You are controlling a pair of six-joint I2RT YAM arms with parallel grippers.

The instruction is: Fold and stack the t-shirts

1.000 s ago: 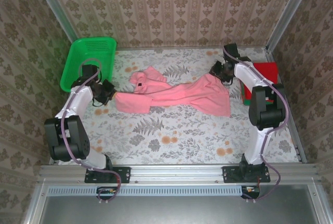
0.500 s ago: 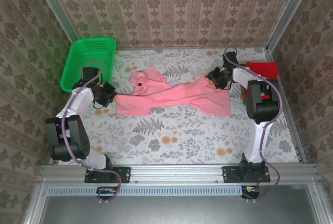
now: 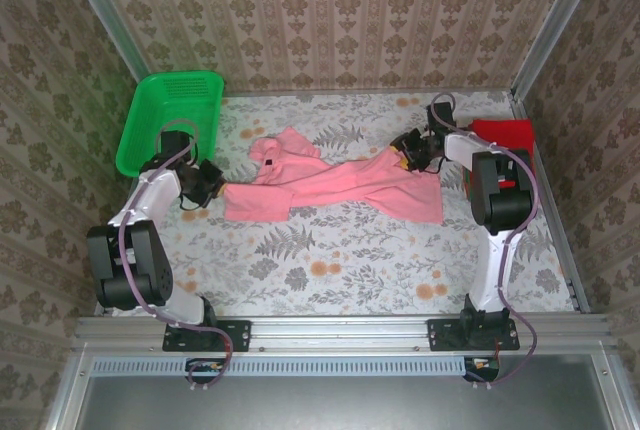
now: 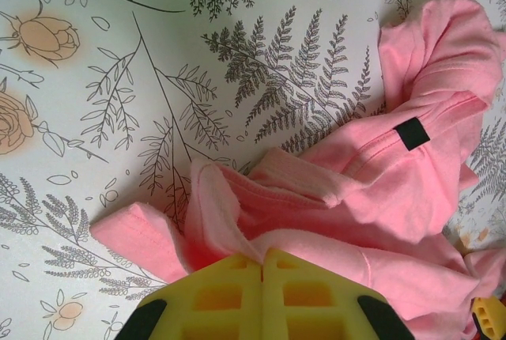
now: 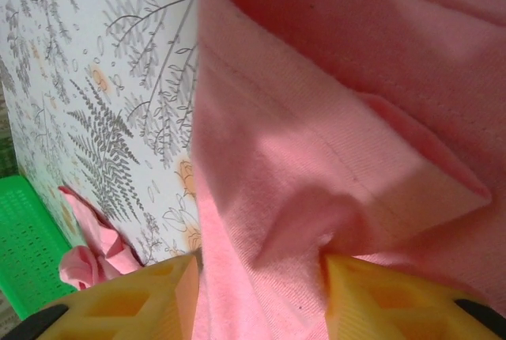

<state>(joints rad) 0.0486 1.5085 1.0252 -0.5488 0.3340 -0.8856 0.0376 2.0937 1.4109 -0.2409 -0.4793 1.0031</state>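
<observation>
A light pink t-shirt (image 3: 330,185) lies stretched and crumpled across the middle of the flowered table. My left gripper (image 3: 215,185) is at its left end, shut on a pinched fold of the pink cloth (image 4: 229,221) that rises between the yellow fingertips (image 4: 237,277). My right gripper (image 3: 408,148) is at the shirt's right end. Its yellow jaws stand apart, and in the right wrist view the pink cloth (image 5: 340,119) lies loose between them over the gripper (image 5: 261,265). A red box sits at the far right, partly behind the right arm.
A green mesh basket (image 3: 170,115) stands at the back left corner, just behind the left arm. Metal frame posts and patterned walls close in the table on three sides. The near half of the table (image 3: 350,270) is bare.
The right gripper's jaws have spread apart and it has shifted slightly left over the shirt's right end. The right arm has swung inward. The left gripper keeps its hold.
</observation>
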